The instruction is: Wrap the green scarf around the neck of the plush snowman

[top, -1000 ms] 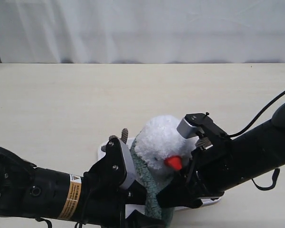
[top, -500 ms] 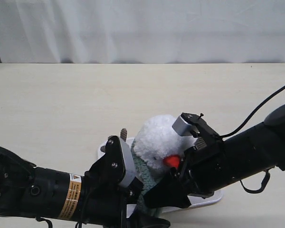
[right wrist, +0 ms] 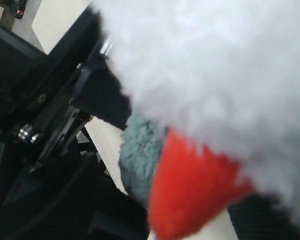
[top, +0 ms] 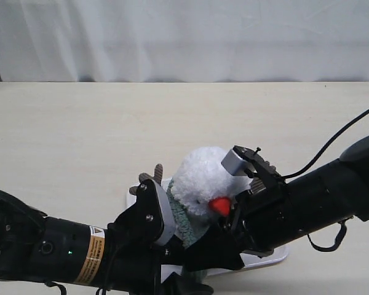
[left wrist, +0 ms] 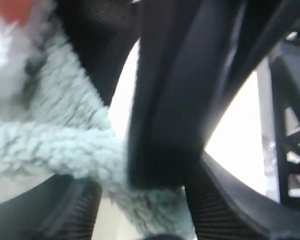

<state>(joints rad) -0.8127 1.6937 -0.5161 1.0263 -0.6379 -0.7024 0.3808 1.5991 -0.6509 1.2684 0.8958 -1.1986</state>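
Beige table (top: pixel 80 135); L arm (top: pixel 49 252), R arm (top: pixel 313 200) low beside plush snowman (top: pixel 203 178)

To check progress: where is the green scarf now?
In the exterior view, low in the middle: the green scarf sits just under the head of the plush snowman, towards the view's left.

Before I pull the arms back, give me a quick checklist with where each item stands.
1. Snowman upright on tray: ok.
2. Scarf at the neck, under the nose: ok in front; round the back, cannot tell.
3. Left pincer holding scarf: cannot tell; scarf runs between its pads.
4. Right pincer free of scarf: cannot tell.
5. Room between arms: not ok; both crowd the snowman's front.
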